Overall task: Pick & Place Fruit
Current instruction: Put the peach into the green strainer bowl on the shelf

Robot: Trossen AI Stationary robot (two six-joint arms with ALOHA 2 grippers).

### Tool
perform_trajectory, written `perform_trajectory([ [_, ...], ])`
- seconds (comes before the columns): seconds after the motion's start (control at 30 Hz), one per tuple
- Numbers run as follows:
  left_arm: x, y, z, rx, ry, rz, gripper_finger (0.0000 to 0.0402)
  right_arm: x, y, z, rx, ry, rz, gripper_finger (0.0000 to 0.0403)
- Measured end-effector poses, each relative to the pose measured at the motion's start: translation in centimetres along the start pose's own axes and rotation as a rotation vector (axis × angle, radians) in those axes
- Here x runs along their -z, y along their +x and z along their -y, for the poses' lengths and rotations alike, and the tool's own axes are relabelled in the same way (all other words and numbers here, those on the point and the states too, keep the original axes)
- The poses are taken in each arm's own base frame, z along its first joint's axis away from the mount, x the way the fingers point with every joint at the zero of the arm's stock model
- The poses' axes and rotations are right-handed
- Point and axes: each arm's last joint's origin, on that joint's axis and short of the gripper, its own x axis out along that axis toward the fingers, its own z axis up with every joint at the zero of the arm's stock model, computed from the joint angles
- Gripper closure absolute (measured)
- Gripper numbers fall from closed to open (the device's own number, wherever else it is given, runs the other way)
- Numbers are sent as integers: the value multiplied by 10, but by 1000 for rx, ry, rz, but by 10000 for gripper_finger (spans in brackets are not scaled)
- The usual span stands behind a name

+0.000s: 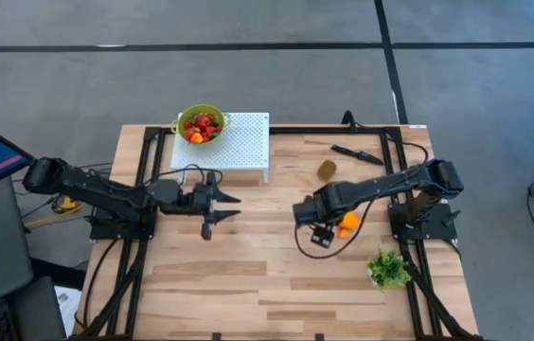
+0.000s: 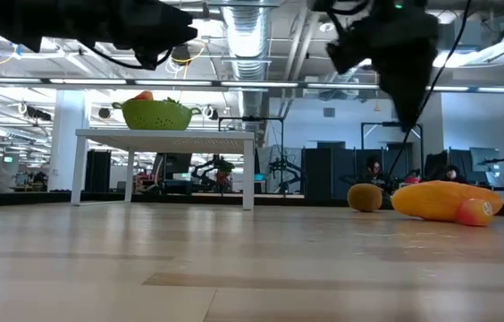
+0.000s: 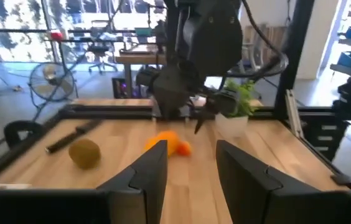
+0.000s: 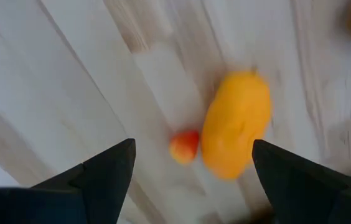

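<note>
An elongated orange fruit (image 4: 234, 124) lies on the wooden table with a small red-orange piece (image 4: 183, 146) against its side. My right gripper (image 4: 192, 149) hangs open above them, fingers pointing down, one on either side and clear of both; in the high view it (image 1: 319, 225) is right of the table's middle. A brownish kiwi-like oval (image 1: 327, 170) rests farther back. A green bowl (image 1: 201, 123) holding red and orange pieces stands on a white perforated stand (image 1: 243, 142) at the far left. My left gripper (image 1: 234, 207) points level toward the right side, open, with nothing between its fingers (image 3: 154, 174).
A black knife (image 1: 357, 152) lies near the far right edge. A green leafy bunch (image 1: 390, 270) stands near the right front. Bare wood stretches between the two grippers and across the table's near half. The stand's legs (image 2: 247, 174) reach down to the table.
</note>
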Motion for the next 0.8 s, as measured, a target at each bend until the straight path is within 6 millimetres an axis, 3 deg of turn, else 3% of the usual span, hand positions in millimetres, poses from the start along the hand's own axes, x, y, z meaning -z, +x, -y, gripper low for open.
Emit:
perform_trajectory([
  [0.4, 14, 9, 4, 10, -6, -66, 270, 37, 52, -12, 70, 106, -156, 85],
  [0.8, 14, 12, 4, 10, -8, -51, 270, 37, 88, -4, -1, 143, -125, 85],
])
